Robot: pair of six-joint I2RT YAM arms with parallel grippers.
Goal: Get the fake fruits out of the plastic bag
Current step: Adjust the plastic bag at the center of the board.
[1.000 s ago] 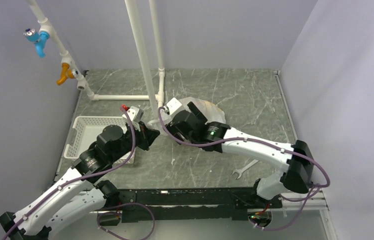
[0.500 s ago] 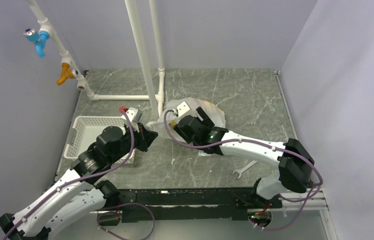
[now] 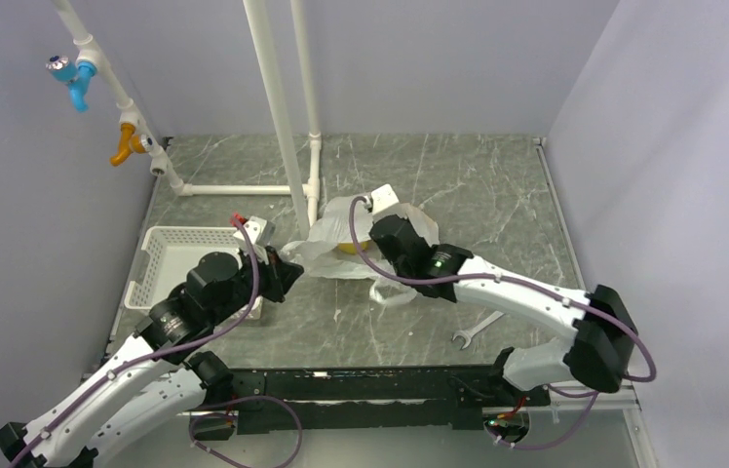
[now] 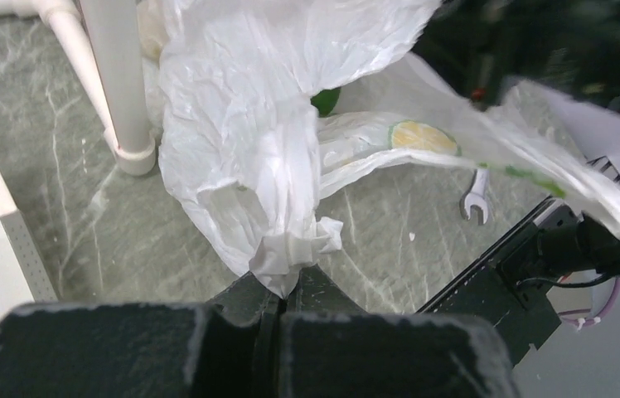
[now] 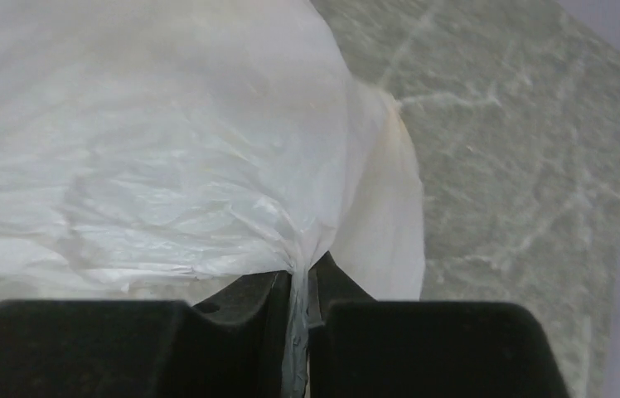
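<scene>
Grey-green stone with white lines makes up the surface (image 3: 458,185). Two white pipes (image 3: 278,117) stand up from it near the middle. A white tray (image 3: 161,255) with little holes sits on the left side. A small wrench (image 3: 476,329) lies on the right, near the front.

The plastic bag (image 3: 326,234) is in the middle of the surface, just beside the foot of the pipes. It is thin, white and all crinkly, with a yellow-green print on it. The bag is stretched out between the two arms.

The left end effector (image 4: 280,292) is pressed together on a scrunched-up corner of the bag, on the side near the tray. The right end effector (image 5: 300,286) is also squeezed tight on a fold of the bag, on the other side.

A yellow fruit (image 3: 348,248) peeks out from under the bag in the top view. A bit of a green fruit (image 4: 324,100) shows in a gap in the left wrist view. Other fruits are hidden by the plastic.
</scene>
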